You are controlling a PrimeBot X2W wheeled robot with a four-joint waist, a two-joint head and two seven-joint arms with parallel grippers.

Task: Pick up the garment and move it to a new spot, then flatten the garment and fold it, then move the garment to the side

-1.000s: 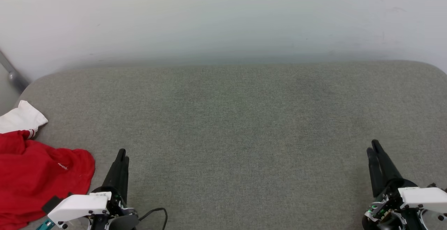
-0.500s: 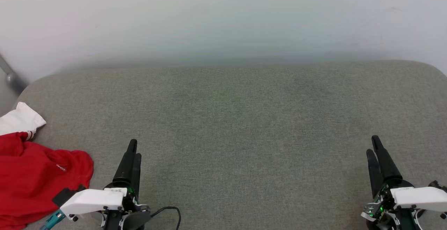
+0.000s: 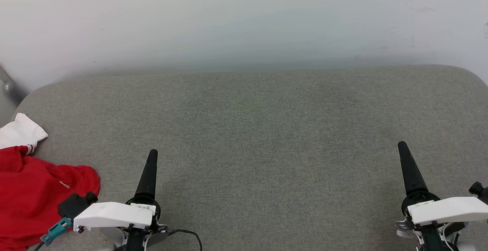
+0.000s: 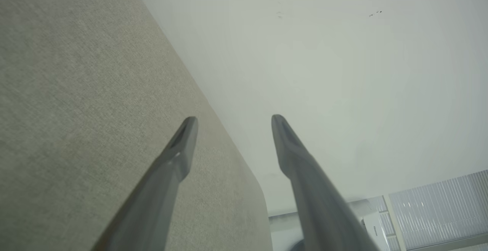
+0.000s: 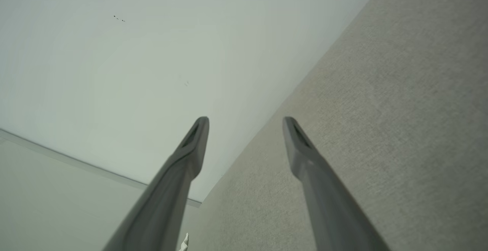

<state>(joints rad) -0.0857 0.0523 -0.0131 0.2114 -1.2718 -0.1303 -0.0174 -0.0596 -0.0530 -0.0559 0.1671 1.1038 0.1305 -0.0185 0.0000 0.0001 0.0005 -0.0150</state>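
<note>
Garment lies crumpled on the grey worktop, near the left fingers, on their left and clear of them. These stand apart, holding nothing; the right fingers, well off to the right, are likewise spread and empty.

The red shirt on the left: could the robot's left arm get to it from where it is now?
Probably yes. The garment lies crumpled on the grey cushion just beside the left gripper, which is open and empty, and nothing stands between them.
</note>
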